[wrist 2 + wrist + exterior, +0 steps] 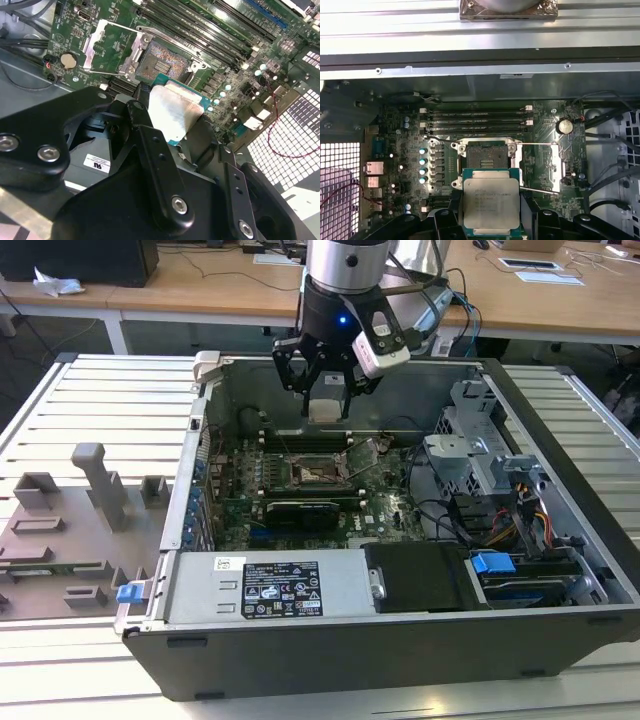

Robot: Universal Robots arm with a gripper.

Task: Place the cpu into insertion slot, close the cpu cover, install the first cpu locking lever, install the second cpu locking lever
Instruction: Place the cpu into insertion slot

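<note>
I see a white label [282, 588] on the grey power supply box along the near edge of the open computer case [560, 440], but its print is too fine for me to make out. The same goes for the faint print on the cpu [491, 206] and for the small white sticker [97, 164] on the tool's body. The case lies on its side on the slatted metal tabletop [100, 400] and holds the green motherboard [410, 165]. On that board the insertion slot [487, 156] sits bare, with the cpu cover [94, 44] swung open just beside it. The long memory slots [477, 117] run beyond the slot. The arm comes straight down into the case, and the tool [327, 390] is clenched on the cpu's edges. It holds the chip level above the board, close to the slot but apart from it
</note>
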